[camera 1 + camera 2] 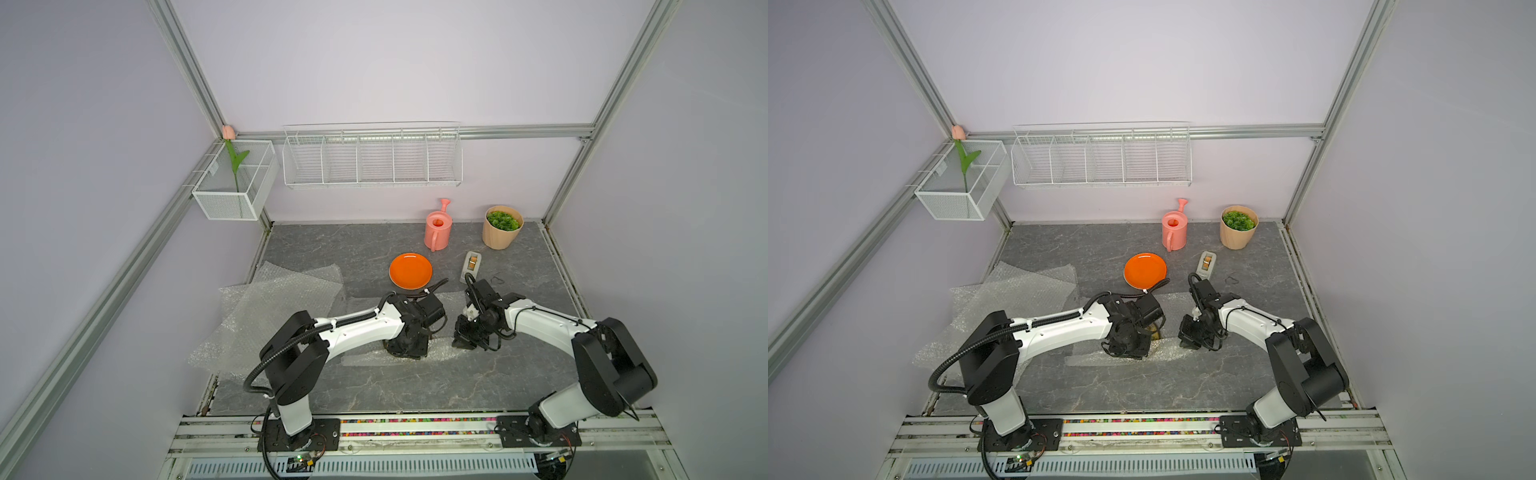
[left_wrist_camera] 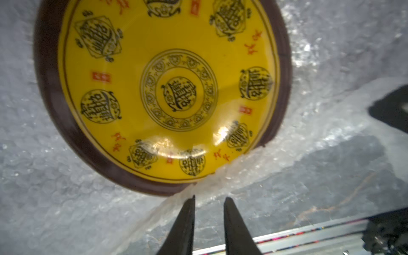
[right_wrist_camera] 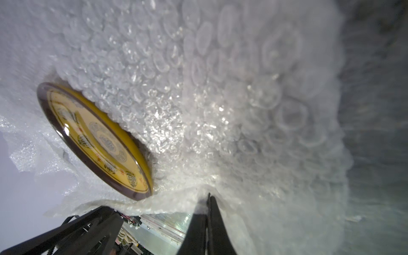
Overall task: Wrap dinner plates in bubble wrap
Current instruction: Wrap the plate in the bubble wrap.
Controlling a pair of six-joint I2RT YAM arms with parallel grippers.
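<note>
- My left arm reaches forward and bends down at the wrist on my side of the orange plate. The left gripper points at the table, its jaws a little apart, tips at the edge of the bubble wrap, with nothing clearly between them.
- My right arm angles in from the right of the orange plate. The right gripper is pinched together on a raised fold of the bubble wrap.
- Spare sheets lie overlapped on the table to the left of the orange plate.
- A wire rack of five bays hangs on the back wall, beyond the orange plate.
- A mesh basket hangs on the side wall, beyond and well left of the orange plate, with a tulip standing in it.
- A wooden pot stands beyond and right of the orange plate, with a green plant in it.
- A pink watering can stands just beyond the orange plate.
- The yellow plate lies face up on the bubble wrap under my left wrist, on my side of the orange plate.
- A tape dispenser lies near the orange plate, to its right.
</note>
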